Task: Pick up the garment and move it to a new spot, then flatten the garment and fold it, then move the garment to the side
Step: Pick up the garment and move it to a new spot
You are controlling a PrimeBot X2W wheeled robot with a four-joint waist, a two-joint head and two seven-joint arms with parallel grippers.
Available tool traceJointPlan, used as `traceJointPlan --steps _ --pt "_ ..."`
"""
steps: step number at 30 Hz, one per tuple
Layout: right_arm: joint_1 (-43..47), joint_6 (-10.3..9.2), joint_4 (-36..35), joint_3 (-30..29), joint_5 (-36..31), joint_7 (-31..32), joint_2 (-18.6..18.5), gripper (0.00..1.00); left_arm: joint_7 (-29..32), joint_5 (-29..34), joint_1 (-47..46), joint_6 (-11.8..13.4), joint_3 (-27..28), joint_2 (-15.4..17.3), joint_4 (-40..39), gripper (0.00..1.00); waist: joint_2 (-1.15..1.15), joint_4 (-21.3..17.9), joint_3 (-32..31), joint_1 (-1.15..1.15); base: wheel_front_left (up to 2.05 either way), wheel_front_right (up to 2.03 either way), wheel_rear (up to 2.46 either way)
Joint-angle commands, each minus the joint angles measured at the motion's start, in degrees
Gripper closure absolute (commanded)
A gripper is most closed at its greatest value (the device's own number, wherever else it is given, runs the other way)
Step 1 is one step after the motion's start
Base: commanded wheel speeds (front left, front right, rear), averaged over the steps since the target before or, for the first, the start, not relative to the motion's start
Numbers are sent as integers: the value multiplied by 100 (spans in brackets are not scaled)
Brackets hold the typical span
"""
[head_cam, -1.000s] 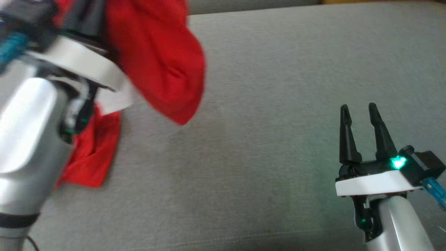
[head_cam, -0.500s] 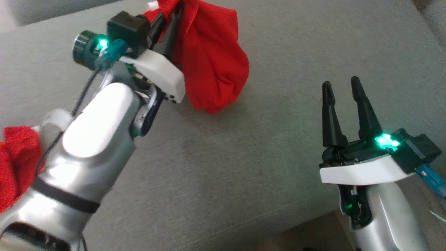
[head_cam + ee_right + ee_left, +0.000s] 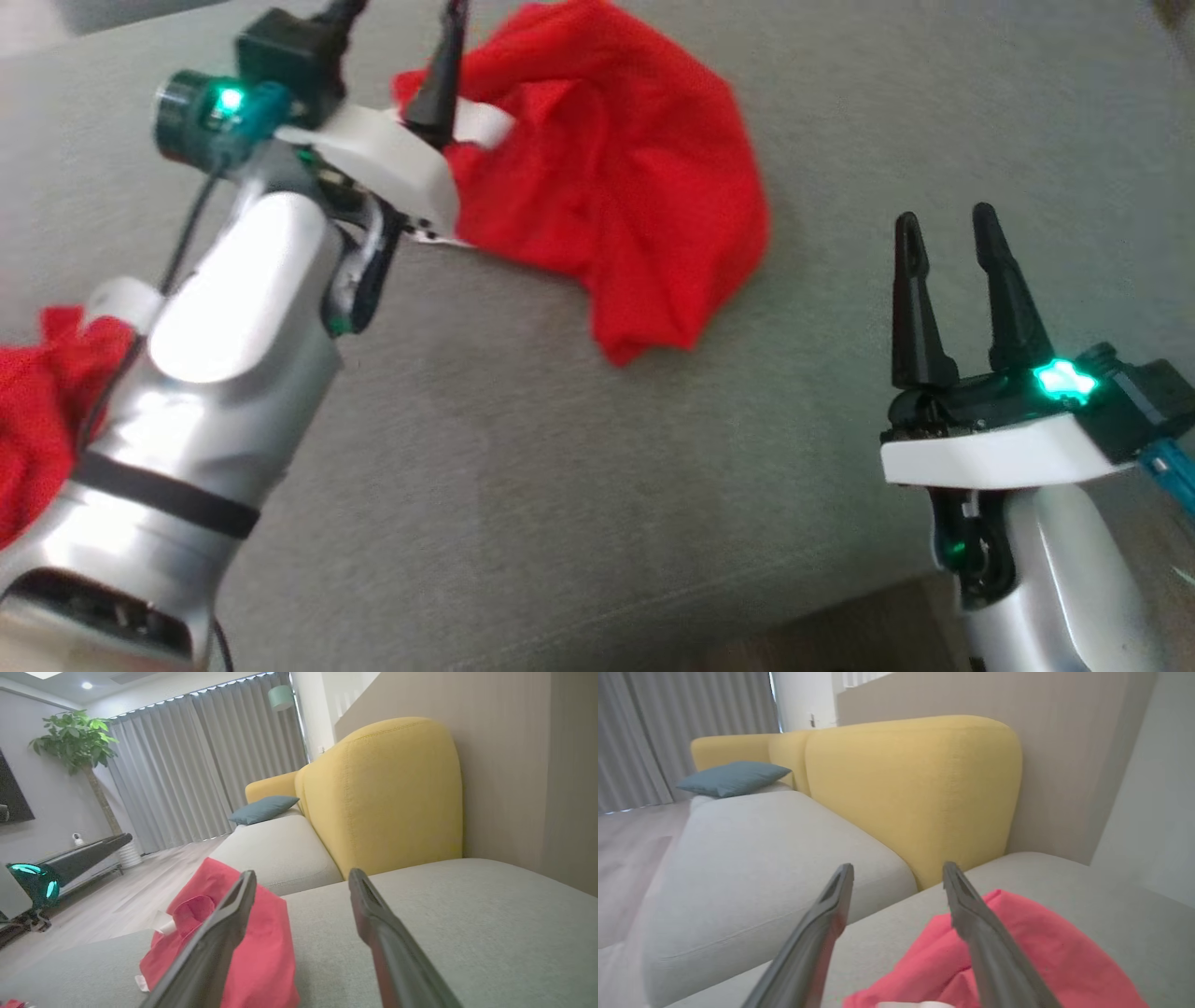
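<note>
Both pairs of jaws apart, garment (image 3: 635, 187) crumpled on sofa (image 3: 560, 485).
Left gripper (image 3: 899, 868) at its edge; right gripper (image 3: 945, 219) nearby, holding nothing.

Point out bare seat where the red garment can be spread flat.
Widest free patch: grey seat between the garment, right gripper and front edge. Also free: the strip beyond the right gripper, right of the garment. Crowded: upper left, where the open left gripper stands over the garment's edge; lower left, red cloth by the arm.
</note>
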Motion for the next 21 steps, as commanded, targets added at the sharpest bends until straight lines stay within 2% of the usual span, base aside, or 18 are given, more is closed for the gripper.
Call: traceJointPlan --steps 1,9,16,21 --pt "-80 23 -142 70 -63 -52 -29 0 -58 -1 -178 1 278 250 -193 0 0 360 -184 0 0 0 0" --pt "78 23 83 -143 -285 -52 -29 0 -75 222 807 143 803 660 -1070 0 0 1212 -610 0 0 0 0" --pt "290 23 286 -306 -454 -52 -29 0 -76 522 2136 376 1100 717 -1925 0 0 1776 -978 0 0 0 0" --pt "456 23 409 -404 -547 -52 -29 0 -76 635 3189 498 1368 563 -2429 0 0 2007 -1197 0 0 0 0"
